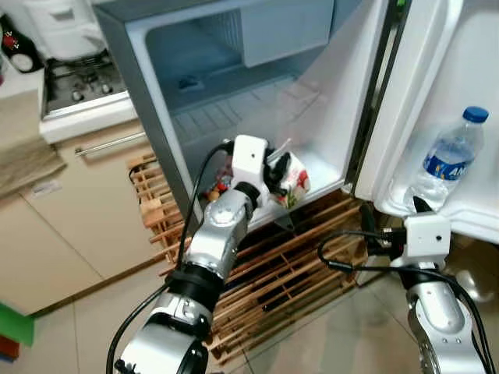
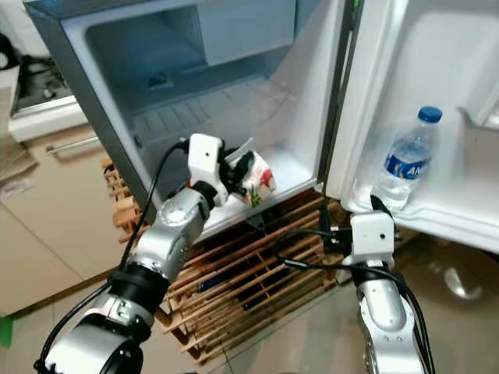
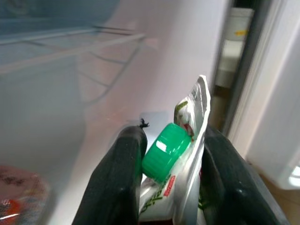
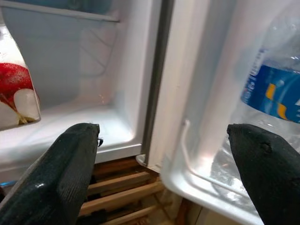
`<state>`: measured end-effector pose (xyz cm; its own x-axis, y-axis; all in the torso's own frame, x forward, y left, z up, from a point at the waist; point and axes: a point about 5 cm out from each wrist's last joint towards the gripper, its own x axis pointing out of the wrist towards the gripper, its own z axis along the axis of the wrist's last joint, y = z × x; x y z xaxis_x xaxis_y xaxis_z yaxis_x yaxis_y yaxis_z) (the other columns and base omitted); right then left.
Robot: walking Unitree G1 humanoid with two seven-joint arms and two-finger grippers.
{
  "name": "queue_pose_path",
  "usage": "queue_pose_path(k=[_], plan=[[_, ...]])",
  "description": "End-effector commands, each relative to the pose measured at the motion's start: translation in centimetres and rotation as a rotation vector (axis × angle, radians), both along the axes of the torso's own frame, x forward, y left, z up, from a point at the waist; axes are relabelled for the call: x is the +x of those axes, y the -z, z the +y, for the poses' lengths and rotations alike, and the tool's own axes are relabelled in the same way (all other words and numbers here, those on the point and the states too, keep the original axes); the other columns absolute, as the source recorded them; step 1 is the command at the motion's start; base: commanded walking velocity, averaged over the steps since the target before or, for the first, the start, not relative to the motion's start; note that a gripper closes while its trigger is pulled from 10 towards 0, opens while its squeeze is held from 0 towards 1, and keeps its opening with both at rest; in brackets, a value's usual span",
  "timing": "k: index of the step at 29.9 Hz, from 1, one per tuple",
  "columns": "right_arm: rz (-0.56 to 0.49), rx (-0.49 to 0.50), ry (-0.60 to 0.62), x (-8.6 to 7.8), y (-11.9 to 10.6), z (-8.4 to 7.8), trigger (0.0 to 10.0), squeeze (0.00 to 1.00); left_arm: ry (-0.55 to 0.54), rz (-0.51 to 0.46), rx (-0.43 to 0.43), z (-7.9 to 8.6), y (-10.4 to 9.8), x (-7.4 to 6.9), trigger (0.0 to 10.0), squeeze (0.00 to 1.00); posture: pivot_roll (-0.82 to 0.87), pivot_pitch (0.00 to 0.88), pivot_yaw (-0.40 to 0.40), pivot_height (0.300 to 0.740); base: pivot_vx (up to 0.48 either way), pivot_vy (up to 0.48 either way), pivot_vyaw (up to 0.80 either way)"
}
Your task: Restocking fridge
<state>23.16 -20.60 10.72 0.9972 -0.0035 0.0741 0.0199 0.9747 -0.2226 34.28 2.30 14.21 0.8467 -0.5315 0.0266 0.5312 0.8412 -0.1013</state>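
Black fingers of the left gripper [image 3: 171, 154] clamped a green-capped, red-printed carton [image 1: 292, 181] over the white fridge floor [image 2: 292, 171]; setting it upright before letting go seemed wise. Right gripper [image 4: 164, 154] gaped, idle.

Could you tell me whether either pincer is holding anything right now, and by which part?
The left pincer grips a drink pouch near its green cap, at the fridge's lower shelf. The right pincer is open, holding nothing.

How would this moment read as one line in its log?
left gripper: shut on pouch, at fridge | right gripper: open, by water bottle
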Motion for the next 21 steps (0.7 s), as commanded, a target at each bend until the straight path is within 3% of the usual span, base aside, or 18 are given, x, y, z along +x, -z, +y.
queue_pose_path(k=[1, 9, 16, 21], plan=[[0.035, 0.007, -0.019, 0.0, 0.3, 0.2, 10.0, 0.00, 0.022, -0.011, -0.010, -2.0, -0.7, -0.1, 10.0, 0.00, -0.19, 0.000, 0.073, 0.740, 0.000, 0.000, 0.00], [0.046, -0.005, -0.046, -0.5, 0.1, 0.1, 10.0, 0.00, -0.071, 0.007, 0.060, -1.4, -0.8, 1.5, 10.0, 0.00, -0.21, 0.000, 0.034, 0.740, 0.000, 0.000, 0.00], [0.033, 0.010, -0.099, -1.6, -0.6, 1.3, 10.0, 0.00, -0.069, 0.005, 0.157, -0.9, -1.8, 3.1, 10.0, 0.00, -0.22, 0.000, 0.062, 0.740, 0.000, 0.000, 0.00], [0.047, 0.059, -0.114, -2.8, -1.3, 1.8, 10.0, 0.00, -0.066, -0.034, 0.181, -0.5, -2.6, 3.8, 10.0, 0.00, -0.26, 0.063, 0.100, 0.740, 0.000, 0.000, 0.00]])
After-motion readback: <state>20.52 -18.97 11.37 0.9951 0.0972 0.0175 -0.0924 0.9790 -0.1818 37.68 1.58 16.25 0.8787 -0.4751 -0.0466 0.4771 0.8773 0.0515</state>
